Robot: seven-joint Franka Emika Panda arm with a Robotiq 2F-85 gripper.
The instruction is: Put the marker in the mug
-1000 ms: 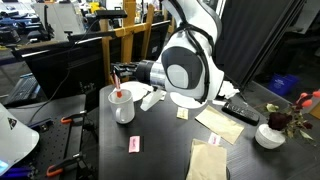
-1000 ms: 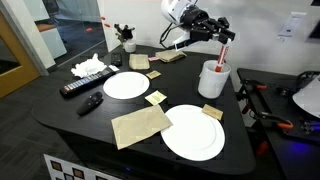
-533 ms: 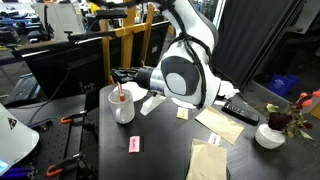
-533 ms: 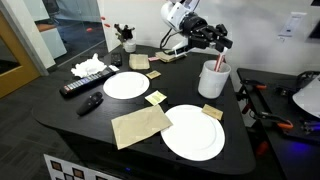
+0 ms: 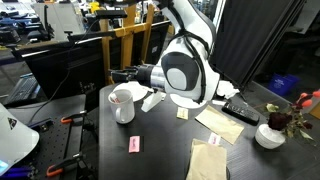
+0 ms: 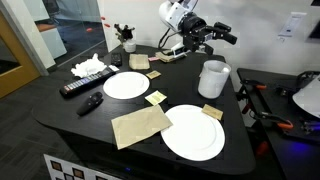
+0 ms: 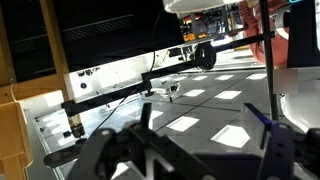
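Note:
The white mug (image 5: 122, 103) stands on the black table (image 5: 165, 150), near its edge in both exterior views (image 6: 212, 78). The marker (image 5: 117, 98) shows only as a faint reddish trace inside the mug's mouth; nothing sticks out above the rim. My gripper (image 5: 117, 75) hovers just above and slightly behind the mug, also seen at the arm's end (image 6: 222, 37). In the wrist view the gripper (image 7: 203, 121) is open, its two dark fingers spread wide with nothing between them. The mug does not show clearly there.
Two flat white plates (image 6: 127, 85) (image 6: 194, 132), a brown napkin (image 6: 140, 124), a black remote (image 6: 80, 87) and small cards lie on the table. A small white bowl (image 5: 269, 136) and flowers (image 5: 288, 116) sit at one end.
The gripper has opened and let go of the marker, which dropped from standing above the rim down into the mug. The gripper has moved down slightly.

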